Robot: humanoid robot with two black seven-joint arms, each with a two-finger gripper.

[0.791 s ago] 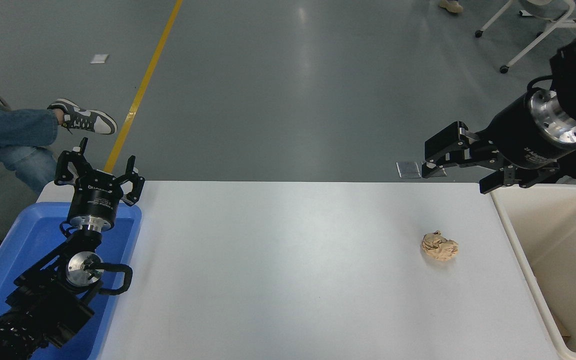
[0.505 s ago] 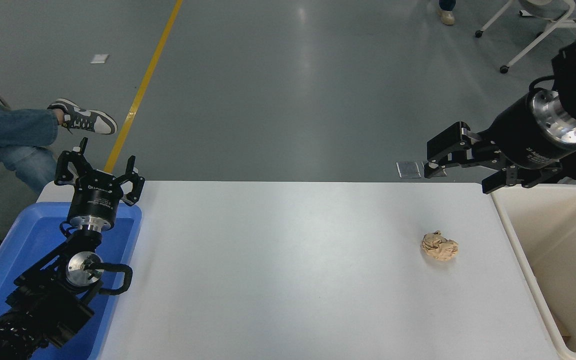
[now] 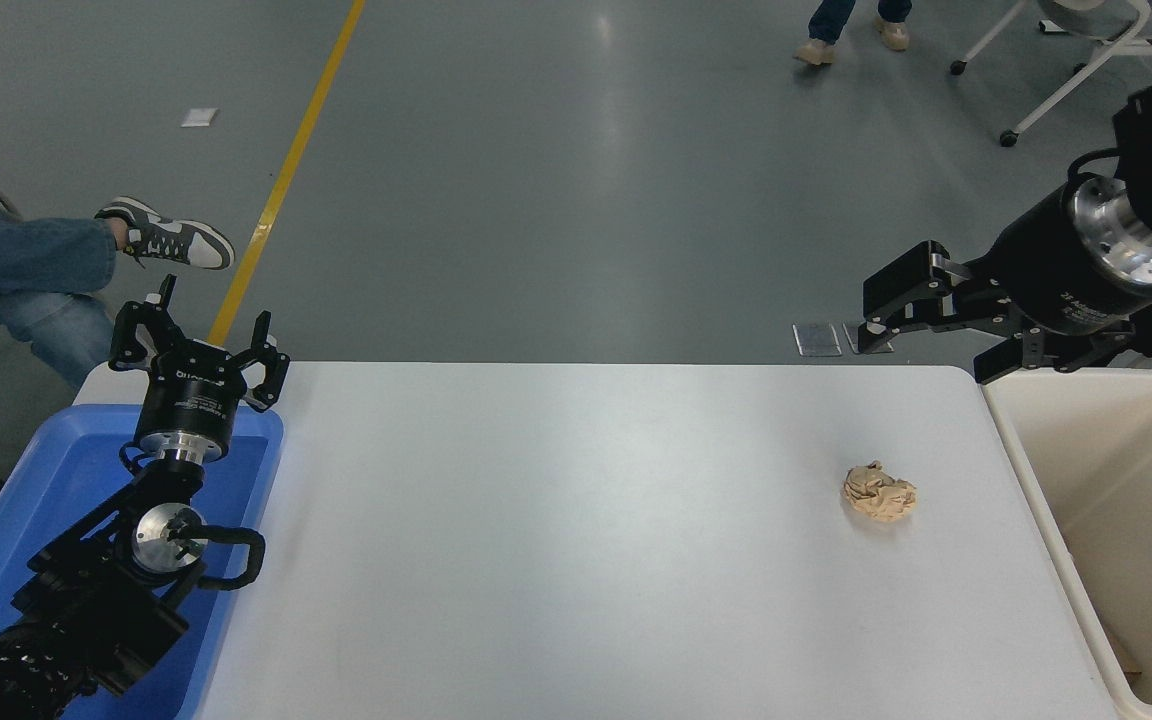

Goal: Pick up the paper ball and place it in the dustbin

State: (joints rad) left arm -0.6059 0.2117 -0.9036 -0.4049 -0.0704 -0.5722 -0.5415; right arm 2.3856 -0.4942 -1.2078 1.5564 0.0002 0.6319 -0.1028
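Observation:
The tan paper ball [image 3: 879, 493] lies on the white table [image 3: 556, 530] toward its right side, untouched. The cream-white dustbin [image 3: 1036, 500] stands at the table's right edge, its inside nearly bare. My right gripper [image 3: 926, 340] is open and empty, held in the air above the table's far right corner, well beyond and above the ball. My left gripper [image 3: 198, 335] is open and empty, parked at the lower left over the blue tray.
A shallow blue tray [image 3: 46, 490] sits at the table's left end under the left arm. A seated person's legs and shoe [image 3: 168, 236] are at the far left. Another person's feet [image 3: 816, 52] and a wheeled chair base [image 3: 1066, 70] are on the floor beyond.
My right gripper has drifted slightly to the right and stayed open. A person's feet have walked into view at the top. The paper ball has not moved.

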